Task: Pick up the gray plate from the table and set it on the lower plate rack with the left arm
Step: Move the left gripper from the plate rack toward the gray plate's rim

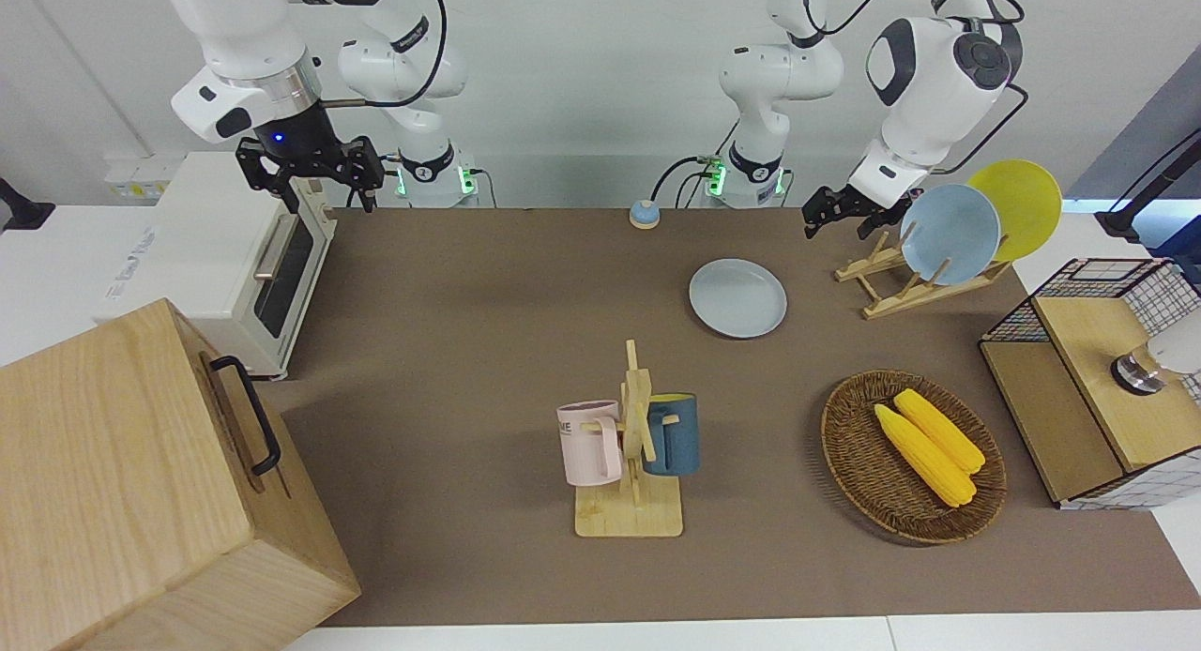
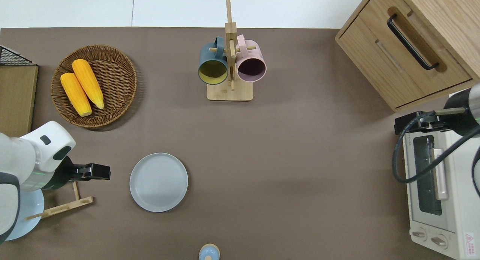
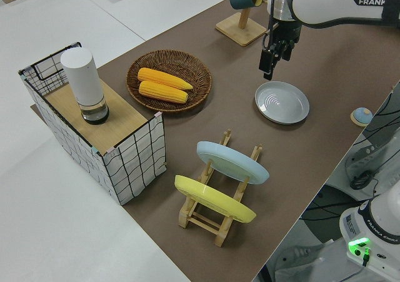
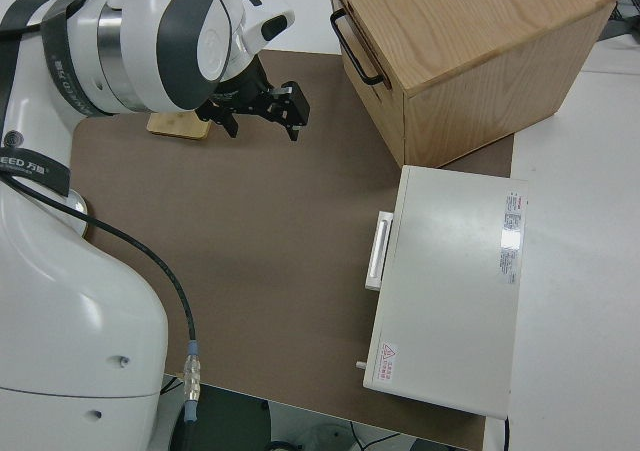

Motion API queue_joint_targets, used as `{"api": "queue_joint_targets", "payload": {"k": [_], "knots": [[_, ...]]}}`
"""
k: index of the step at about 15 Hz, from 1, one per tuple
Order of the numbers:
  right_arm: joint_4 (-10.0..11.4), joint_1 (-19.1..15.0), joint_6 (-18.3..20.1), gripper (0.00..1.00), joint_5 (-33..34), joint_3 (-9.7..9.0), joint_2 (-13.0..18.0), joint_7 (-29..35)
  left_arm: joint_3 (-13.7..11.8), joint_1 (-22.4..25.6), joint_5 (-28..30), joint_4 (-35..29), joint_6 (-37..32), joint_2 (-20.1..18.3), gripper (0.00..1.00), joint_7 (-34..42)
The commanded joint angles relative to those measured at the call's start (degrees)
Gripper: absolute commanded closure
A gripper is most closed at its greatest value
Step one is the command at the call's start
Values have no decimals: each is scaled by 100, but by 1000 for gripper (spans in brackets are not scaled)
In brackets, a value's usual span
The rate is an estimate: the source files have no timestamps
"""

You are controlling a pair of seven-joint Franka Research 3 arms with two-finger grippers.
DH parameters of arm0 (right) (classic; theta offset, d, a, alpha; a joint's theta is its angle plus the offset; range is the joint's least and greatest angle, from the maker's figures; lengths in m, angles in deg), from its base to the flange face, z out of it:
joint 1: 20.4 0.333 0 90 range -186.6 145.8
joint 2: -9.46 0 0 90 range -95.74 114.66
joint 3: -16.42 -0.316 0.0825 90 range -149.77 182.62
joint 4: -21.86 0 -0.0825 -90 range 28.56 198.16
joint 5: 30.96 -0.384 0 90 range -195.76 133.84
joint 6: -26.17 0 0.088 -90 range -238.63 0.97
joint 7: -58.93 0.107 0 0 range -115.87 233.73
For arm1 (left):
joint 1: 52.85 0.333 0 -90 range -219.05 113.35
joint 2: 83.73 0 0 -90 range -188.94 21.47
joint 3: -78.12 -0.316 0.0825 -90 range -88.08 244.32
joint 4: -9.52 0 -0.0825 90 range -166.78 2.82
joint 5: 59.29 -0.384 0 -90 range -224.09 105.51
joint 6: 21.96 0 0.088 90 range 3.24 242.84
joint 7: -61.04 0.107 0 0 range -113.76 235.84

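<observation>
Here the left gripper [image 2: 98, 171] hangs over the rack's [image 2: 62, 206] free end, its fingers spread; the gray plate [image 2: 158, 182] lies flat on the table [image 2: 285, 159] just beside its fingertips. Right arm parked.

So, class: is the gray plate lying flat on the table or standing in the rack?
Flat: the gray plate lies face up on the table, beside the lower plate rack.

A robotics lab staged as a kitchen: two white arms are bolted at one long edge of a brown-topped table [image 1: 450, 351] with white edges, cables trailing from their bases, bare white walls around. Household props fill the surface: a toaster oven [image 1: 235, 257] and wooden cabinet [image 1: 141, 482] at one end, a mug tree [image 1: 630, 445], a wicker basket [image 1: 849, 463] of corn, a plate rack [image 1: 901, 290].
</observation>
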Motion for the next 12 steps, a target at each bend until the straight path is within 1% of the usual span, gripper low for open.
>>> {"api": "queue_joint_targets", "payload": {"k": [1,4,7,9,12], "knots": [[-37,41,5,17,-15,34,-2,22,-41,18,58,-952,884,-227,2,80],[-37,41,5,17,-15,34,-2,22,-23,18,-3,-1874,1851,-376,2,80],[-37,41,5,17,-15,34,-2,22,30,-52,-3,-2517,2695,-315,2,80],[-37,41,5,17,-15,34,-2,22,56,-79,-3,-2598,2881,-175,2,80],[-37,41,5,17,-15,34,-2,22,188,-79,-3,-2660,3215,80,5,63]]}}
